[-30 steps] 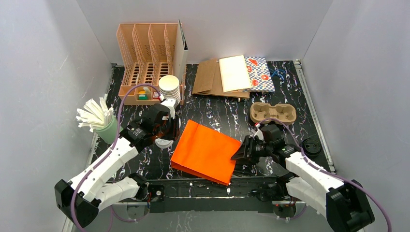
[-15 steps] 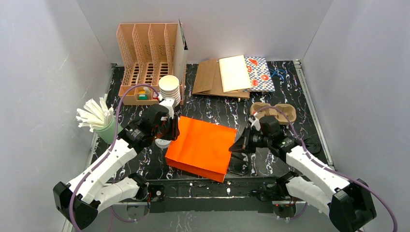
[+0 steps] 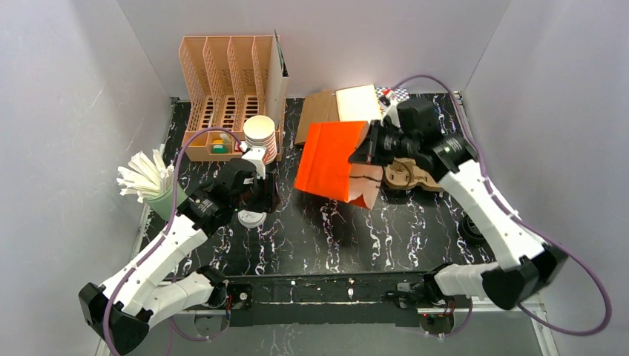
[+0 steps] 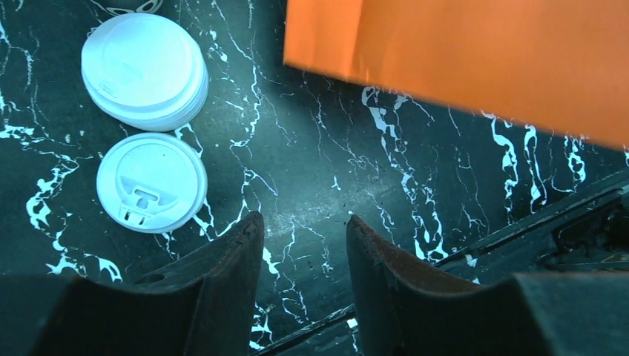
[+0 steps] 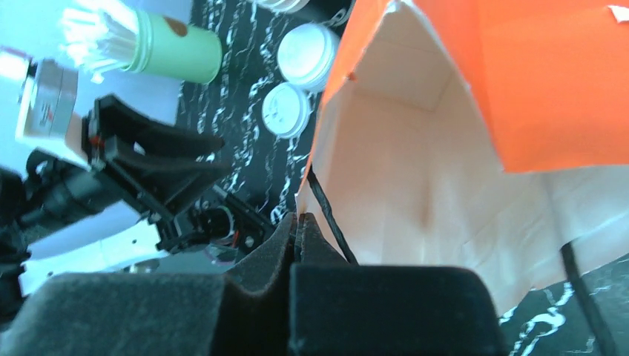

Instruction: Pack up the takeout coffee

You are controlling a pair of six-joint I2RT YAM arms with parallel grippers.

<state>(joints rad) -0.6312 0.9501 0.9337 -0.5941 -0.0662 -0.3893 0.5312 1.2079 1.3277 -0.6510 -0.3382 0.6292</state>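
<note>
My right gripper (image 3: 368,153) is shut on the rim of an orange paper bag (image 3: 334,159) and holds it above the back middle of the table. In the right wrist view the closed jaws of the right gripper (image 5: 298,219) pinch the bag's edge, and the bag's pale inside (image 5: 415,170) gapes open. My left gripper (image 3: 265,195) hovers open over the table (image 4: 319,148), its own view showing nothing between the left gripper's (image 4: 304,222) fingers. Two white lids (image 4: 150,182) (image 4: 145,70) lie just beside it. A coil of black cable shows at the right edge.
A cardboard cup carrier (image 3: 404,175) sits under my right arm. A stack of white cups (image 3: 259,133) stands by the wooden organizer (image 3: 230,89). A green cup of straws (image 3: 152,187) is at the left. Flat paper bags (image 3: 326,115) lie at the back.
The right gripper closed on the orange bag's rim and lifted it from the front of the table up toward the back. The left gripper opened a little.
</note>
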